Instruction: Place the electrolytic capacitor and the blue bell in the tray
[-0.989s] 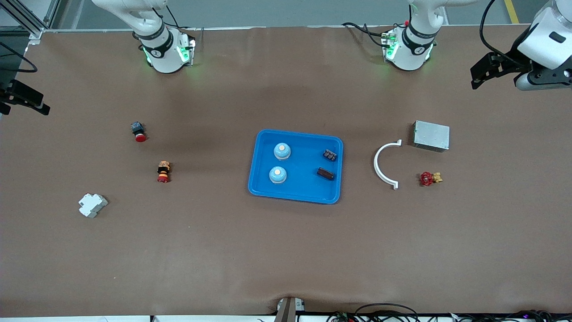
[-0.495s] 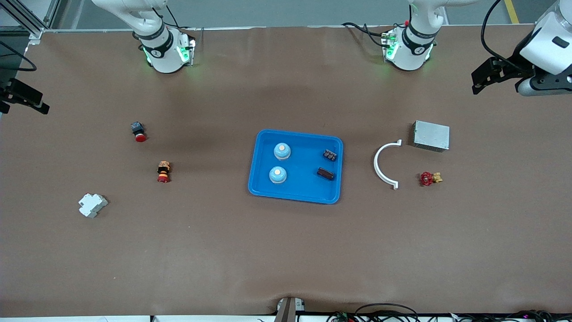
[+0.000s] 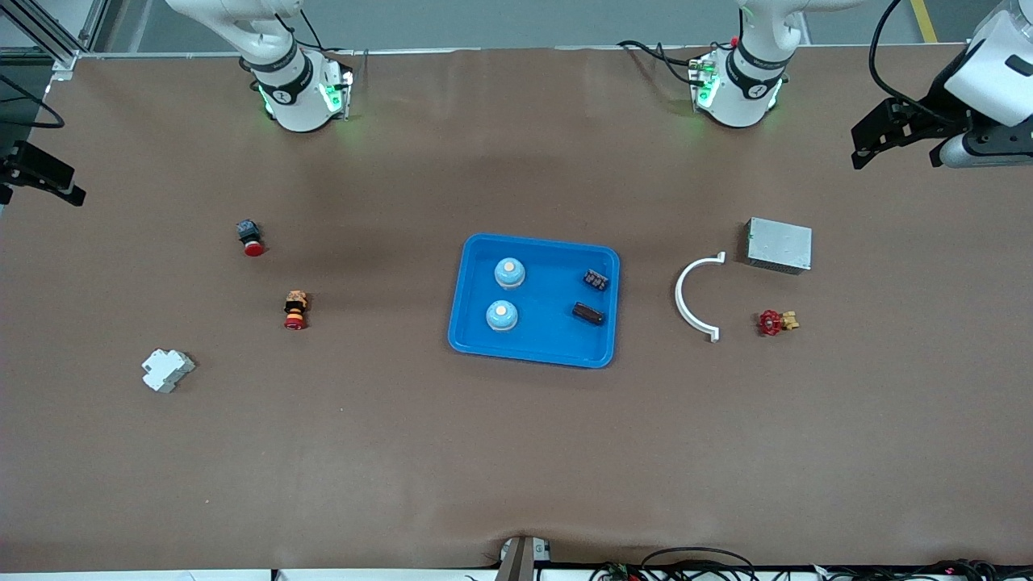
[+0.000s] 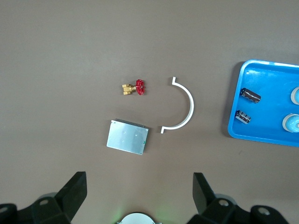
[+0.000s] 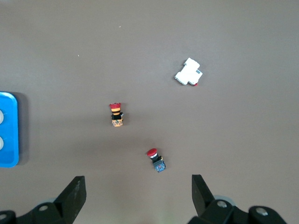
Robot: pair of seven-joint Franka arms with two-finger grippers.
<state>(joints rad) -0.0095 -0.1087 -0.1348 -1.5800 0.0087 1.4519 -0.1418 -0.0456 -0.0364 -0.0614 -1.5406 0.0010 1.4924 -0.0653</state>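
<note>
The blue tray (image 3: 552,337) lies mid-table. In it are two blue bells (image 3: 509,273) (image 3: 501,315) and two dark electrolytic capacitors (image 3: 587,313) (image 3: 596,279). My left gripper (image 3: 865,148) hangs open and empty over the left arm's end of the table. In the left wrist view its jaws (image 4: 138,183) stand wide apart, with the tray (image 4: 266,120) and both capacitors (image 4: 250,94) off to one side. My right gripper (image 3: 50,181) hangs open and empty at the right arm's end of the table, its jaws (image 5: 138,184) wide, and a strip of tray (image 5: 9,140) shows at that view's edge.
Toward the left arm's end lie a grey metal box (image 3: 779,244), a white half-ring (image 3: 692,297) and a red valve (image 3: 772,322). Toward the right arm's end lie a red push button (image 3: 250,237), a red-and-yellow button (image 3: 295,310) and a white breaker (image 3: 167,369).
The left hand has drifted slightly toward its end of the table and the right hand has stayed almost still at its end. Nothing on the table has moved.
</note>
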